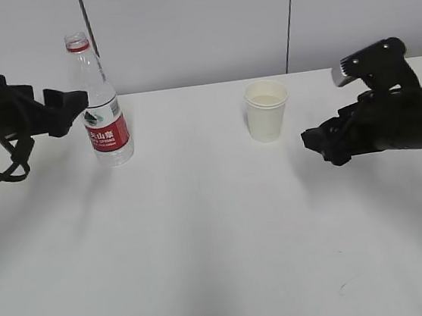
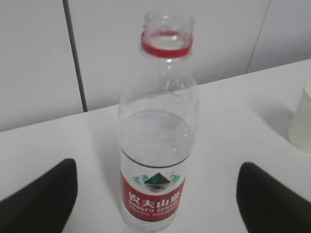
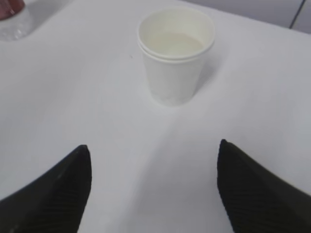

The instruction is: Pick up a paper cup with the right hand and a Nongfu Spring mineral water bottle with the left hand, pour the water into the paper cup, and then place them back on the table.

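Note:
The Nongfu Spring mineral water bottle (image 1: 104, 113) stands upright and uncapped at the back left of the table (image 1: 219, 233), with water to just above its red label. In the left wrist view the bottle (image 2: 158, 145) stands centred just ahead of the left hand's gripper (image 2: 158, 165). That gripper is open, with a wide gap on each side. From outside, the left gripper (image 1: 74, 105) is right beside the bottle. The paper cup (image 1: 267, 110) stands upright right of centre. My right hand's gripper (image 1: 317, 142) is open, a short way right of the cup (image 3: 175, 58) and not touching it.
A grey panelled wall with dark seams rises right behind the table's far edge. A small dark scuff (image 1: 344, 288) marks the front right of the tabletop. The cup's edge (image 2: 302, 121) shows at the right of the left wrist view.

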{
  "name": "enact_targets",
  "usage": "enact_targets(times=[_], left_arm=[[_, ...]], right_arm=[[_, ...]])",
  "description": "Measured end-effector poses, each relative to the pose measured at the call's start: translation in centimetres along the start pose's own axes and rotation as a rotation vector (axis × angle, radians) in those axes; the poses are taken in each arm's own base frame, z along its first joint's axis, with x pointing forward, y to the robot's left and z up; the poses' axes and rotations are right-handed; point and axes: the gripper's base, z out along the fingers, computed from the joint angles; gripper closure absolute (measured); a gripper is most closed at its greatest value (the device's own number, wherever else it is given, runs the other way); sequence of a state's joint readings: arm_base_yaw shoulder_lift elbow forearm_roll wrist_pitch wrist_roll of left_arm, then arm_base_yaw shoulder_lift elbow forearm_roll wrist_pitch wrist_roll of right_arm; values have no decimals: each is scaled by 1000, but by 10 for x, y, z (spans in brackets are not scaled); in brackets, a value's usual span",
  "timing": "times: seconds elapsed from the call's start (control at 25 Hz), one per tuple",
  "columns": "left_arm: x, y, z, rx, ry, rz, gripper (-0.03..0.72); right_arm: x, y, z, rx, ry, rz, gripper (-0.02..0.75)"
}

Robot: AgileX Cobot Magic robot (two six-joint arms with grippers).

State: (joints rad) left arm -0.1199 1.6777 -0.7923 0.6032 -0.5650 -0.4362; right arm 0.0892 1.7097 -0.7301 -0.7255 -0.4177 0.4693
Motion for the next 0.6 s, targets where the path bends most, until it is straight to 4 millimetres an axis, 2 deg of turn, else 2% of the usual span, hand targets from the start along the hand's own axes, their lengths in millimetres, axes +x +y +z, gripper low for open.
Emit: enact_targets(times=[0.2,0.36,0.48,0.6], left_arm=[[-16,-18,-16,-26,66,47,94],[-24,-31,-27,-48,122,61,94],[-27,-41,-40,-81,195,50,95],[-34,-55,-61,-116,280,38,95]], right_arm=[[-17,9,9,165,283,-72,144],[-24,16,2,295,519,-64,144],[-28,21,-5,270,670,-51,144],[-35,26,-10,201,762,-38,144]])
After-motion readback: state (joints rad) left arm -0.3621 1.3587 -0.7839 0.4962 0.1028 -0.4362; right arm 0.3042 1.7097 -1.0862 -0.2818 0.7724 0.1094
